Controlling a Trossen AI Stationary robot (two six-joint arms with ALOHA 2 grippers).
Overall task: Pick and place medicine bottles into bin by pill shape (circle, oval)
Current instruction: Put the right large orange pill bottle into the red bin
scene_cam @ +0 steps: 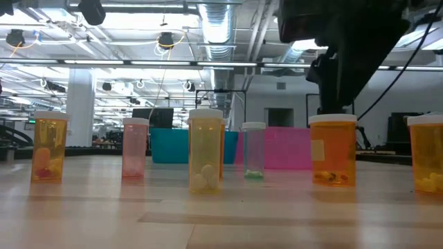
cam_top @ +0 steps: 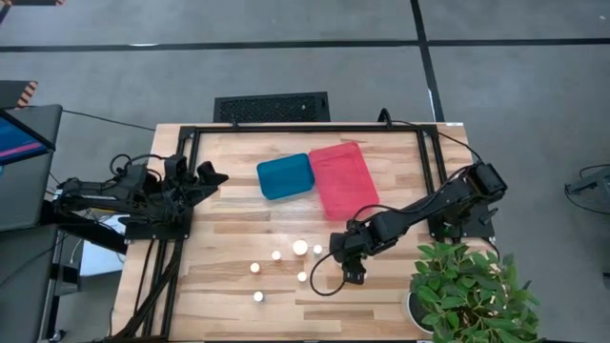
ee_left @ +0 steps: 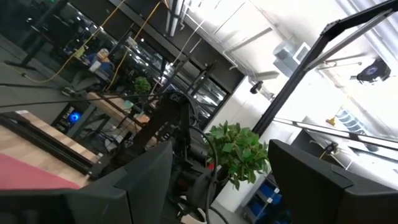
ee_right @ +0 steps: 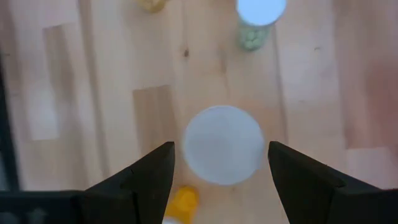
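Several small medicine bottles with white caps stand upright on the wooden table (cam_top: pixel 219 238), among them a bigger-capped one (cam_top: pixel 300 247) and smaller ones (cam_top: pixel 276 255) (cam_top: pixel 258 296). In the low view they show as amber, pink and clear bodies (scene_cam: pixel 206 151). My right gripper (ee_right: pixel 221 155) is open and points straight down over one amber bottle's white cap (ee_right: pixel 224 144); its fingers stand on either side of the cap without touching it. That bottle also shows in the low view (scene_cam: pixel 333 149). My left gripper (ee_left: pixel 217 199) is open and empty at the table's left edge (cam_top: pixel 205 176).
A blue bin (cam_top: pixel 286 176) and a pink bin (cam_top: pixel 343 179) lie side by side at the far middle of the table. A potted plant (cam_top: pixel 467 291) stands at the near right corner. A clear bottle with green pills (ee_right: pixel 255 18) stands close to my right gripper.
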